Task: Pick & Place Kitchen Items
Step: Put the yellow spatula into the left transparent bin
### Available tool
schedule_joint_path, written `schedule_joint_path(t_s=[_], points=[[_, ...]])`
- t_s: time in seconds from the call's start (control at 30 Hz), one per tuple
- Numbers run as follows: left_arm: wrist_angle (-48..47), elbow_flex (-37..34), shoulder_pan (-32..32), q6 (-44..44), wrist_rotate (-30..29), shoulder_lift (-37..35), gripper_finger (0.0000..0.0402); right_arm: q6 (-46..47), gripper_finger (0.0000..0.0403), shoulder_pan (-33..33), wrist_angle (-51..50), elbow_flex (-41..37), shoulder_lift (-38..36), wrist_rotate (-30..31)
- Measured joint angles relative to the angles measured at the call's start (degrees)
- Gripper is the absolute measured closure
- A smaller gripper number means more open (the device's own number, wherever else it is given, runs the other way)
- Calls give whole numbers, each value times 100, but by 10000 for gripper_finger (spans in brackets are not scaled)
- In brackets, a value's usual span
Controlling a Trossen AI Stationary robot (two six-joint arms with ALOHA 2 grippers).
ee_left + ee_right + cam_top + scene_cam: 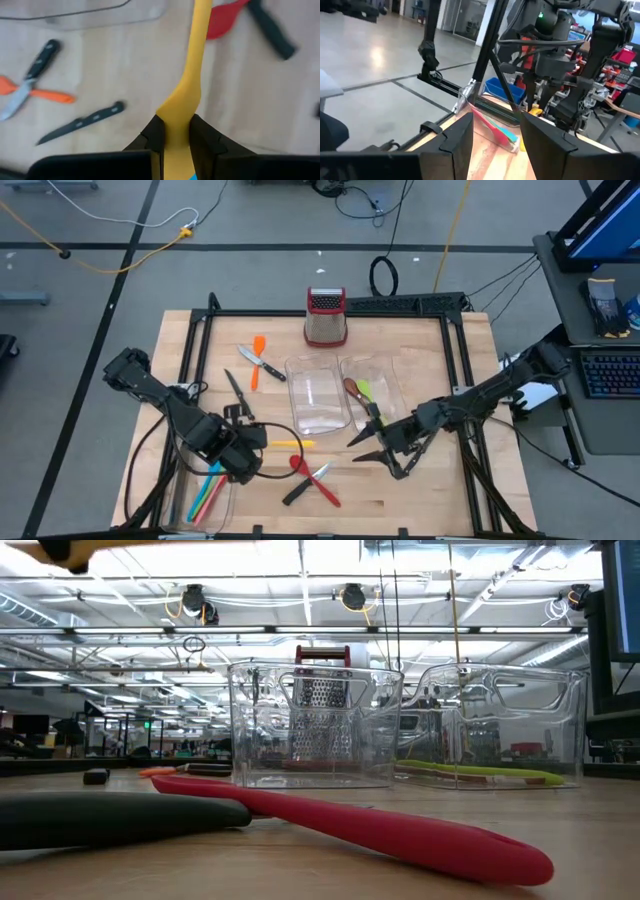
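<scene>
Left gripper [176,137]: clenched on the yellow spatula [186,85], fingers [152,136] nearly together on the handle.
Yellow spatula: gripped, projecting forward past the fingertips, above the bench [430,490].
Left arm: bent low over the near left part of the bench.
Right gripper [496,137]: parted, holding nothing, raised off the bench.
Right arm: reaching in from the right edge, beside the clear trays [318,395].
Ahead of left gripper: red spoon [225,20], black-handled knife [80,122], orange spatula [42,91].
</scene>
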Motion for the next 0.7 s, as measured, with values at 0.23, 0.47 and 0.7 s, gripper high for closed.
schedule_joint_path(t_s=[0.23, 0.47, 0.7], points=[[-709, 0, 17, 21, -359, 0, 352, -71, 247, -264, -1435, 1405, 1112, 336], [-1000, -7, -79, 23, -620, 28, 352, -267, 243, -569, -2923, 2801, 1878, 1194], [-1015, -11, -184, 30, -830, 28, 352, -234, 191, -636, -3614, 3531, 2358, 1348]])
